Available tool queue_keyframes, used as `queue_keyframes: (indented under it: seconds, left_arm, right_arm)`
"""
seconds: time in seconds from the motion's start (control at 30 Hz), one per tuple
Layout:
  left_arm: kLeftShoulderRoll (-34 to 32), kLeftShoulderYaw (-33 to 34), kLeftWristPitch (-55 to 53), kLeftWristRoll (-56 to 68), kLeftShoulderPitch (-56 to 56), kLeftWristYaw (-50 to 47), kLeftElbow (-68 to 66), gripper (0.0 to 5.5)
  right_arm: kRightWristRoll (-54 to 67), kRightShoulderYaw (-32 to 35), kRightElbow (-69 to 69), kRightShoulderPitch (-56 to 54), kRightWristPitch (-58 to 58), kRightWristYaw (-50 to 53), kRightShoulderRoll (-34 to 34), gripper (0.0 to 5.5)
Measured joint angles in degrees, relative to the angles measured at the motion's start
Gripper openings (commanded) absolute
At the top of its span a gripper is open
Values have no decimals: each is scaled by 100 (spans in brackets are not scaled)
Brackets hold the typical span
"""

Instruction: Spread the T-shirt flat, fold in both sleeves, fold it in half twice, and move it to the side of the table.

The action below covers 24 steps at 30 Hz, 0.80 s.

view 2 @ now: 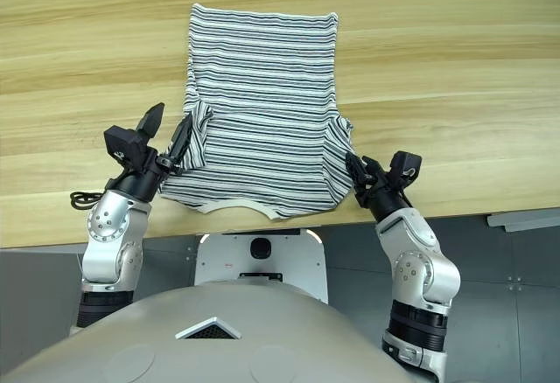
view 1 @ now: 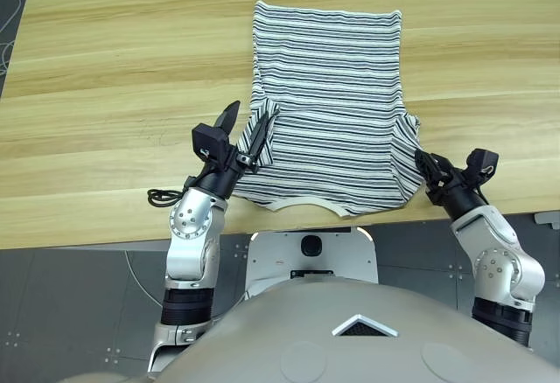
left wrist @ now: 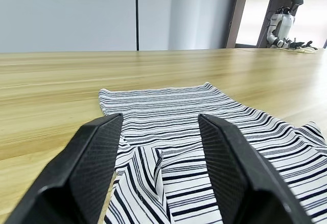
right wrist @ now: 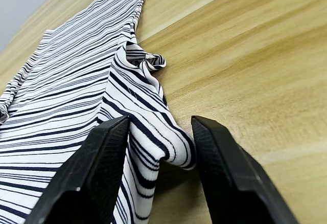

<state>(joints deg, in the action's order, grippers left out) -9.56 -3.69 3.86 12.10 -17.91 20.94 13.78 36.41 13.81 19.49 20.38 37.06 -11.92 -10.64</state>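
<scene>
Stripes, narrow black on white, run crosswise over the whole black-and-white striped knit T-shirt (view 1: 337, 94), with a white trim at the neckline. It lies on the pale wood-grain table (view 1: 105, 68), spread mostly flat, and only the left sleeve is turned inward over the body. The sleeve fold is rumpled rather than crisp.

Long axis: straight away from the two claws. The curved neckline sits at the near table edge, between the claws. The straight hem is the far end, well beyond both.

Left black two-finger claw (view 1: 254, 114): fingers spread, released. They hang over the folded-in left sleeve, whose loose edge lies between and just ahead of the fingers.

Right black two-finger claw (view 1: 424, 160): at the shirt's near right corner. A raised fold of striped cloth fills the gap between its fingers and touches both, so it reads as clamped on the cloth.

Thin black cable loop (view 1: 162, 195): on the table just behind and outboard of the left claw.
</scene>
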Motion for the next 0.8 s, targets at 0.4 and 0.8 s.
queue_keyframes:
  seconds: [0.4,0.8]
  left_arm:
    - [-5,37,115,-41,0,-2,-109,278]
    - [8,116,120,-105,-2,-3,-114,278]
  right_arm:
    - [-254,-168,0,-11,7,129,2,45]
    - [-1438,-655,-49,-155,-1220,293,154,12]
